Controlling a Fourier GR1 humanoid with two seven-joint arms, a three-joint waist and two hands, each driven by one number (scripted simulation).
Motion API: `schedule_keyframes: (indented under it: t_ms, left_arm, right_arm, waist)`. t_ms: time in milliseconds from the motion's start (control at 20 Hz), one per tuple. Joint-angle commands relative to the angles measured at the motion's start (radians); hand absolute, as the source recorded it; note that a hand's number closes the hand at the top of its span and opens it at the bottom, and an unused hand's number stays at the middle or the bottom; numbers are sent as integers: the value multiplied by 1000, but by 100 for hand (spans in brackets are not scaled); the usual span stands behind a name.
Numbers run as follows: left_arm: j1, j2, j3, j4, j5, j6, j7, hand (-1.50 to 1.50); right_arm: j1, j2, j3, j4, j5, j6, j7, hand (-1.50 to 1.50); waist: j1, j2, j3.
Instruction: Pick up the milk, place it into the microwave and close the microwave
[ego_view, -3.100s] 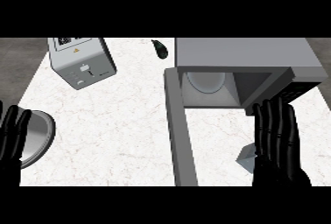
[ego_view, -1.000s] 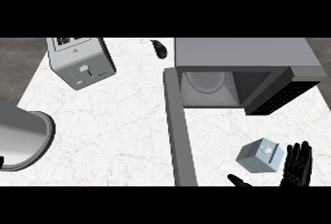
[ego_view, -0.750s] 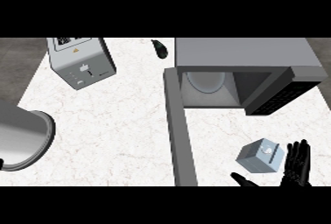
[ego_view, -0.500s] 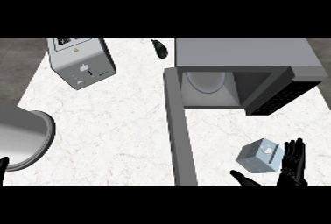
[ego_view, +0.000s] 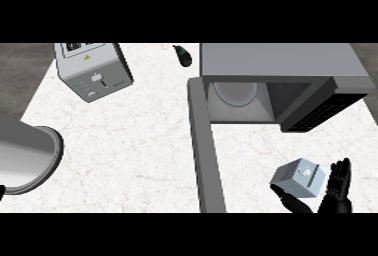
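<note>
The milk (ego_view: 298, 177), a small grey-white carton, stands on the counter right of the open microwave door (ego_view: 206, 155). My right hand (ego_view: 334, 192) is open beside it. Its straight fingers (ego_view: 339, 175) stand just right of the carton, and its thumb (ego_view: 291, 200) reaches under the carton's near side. Whether the hand touches the carton does not show. The microwave (ego_view: 280, 62) sits at the back right with its cavity open and a round turntable plate (ego_view: 235, 93) inside. Only a dark sliver of my left hand (ego_view: 1, 190) shows at the left edge.
A grey toaster (ego_view: 94, 71) stands at the back left. A large metal pot (ego_view: 22, 159) lies at the left edge. A small dark object (ego_view: 183, 54) sits at the back beside the microwave. The microwave's control panel (ego_view: 322, 109) juts toward the carton.
Three seconds ago both hands stood raised, the right one hiding the carton. Both have since dropped low. Over the last second the right hand crept slightly up and in around the carton.
</note>
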Motion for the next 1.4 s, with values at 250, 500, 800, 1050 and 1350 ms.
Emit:
schedule_keyframes:
  t_ms: [250,500,800,1050,1350]
  left_arm:
    - [44,0,90,-6,83,-82,-14,-150]
    - [1,-6,-13,20,0,-9,1,-150]
    - [34,-6,10,-18,36,-29,14,-150]
    - [4,-5,12,9,34,-13,18,-150]
    - [-92,30,83,13,95,2,80,-150]
  right_arm:
    - [-62,-34,-109,207,-46,86,-98,-150]
    - [-39,-83,-33,256,-116,431,-123,-150]
    - [-119,-61,-18,340,-117,565,-274,150]
    - [-145,17,-64,227,-6,154,-263,150]
    - [-215,-17,-75,248,-59,305,-257,150]
  waist:
    - [1,-1,0]
    - [-1,-1,1]
    - [3,-1,1]
    - [0,-3,-2]
    - [-2,0,0]
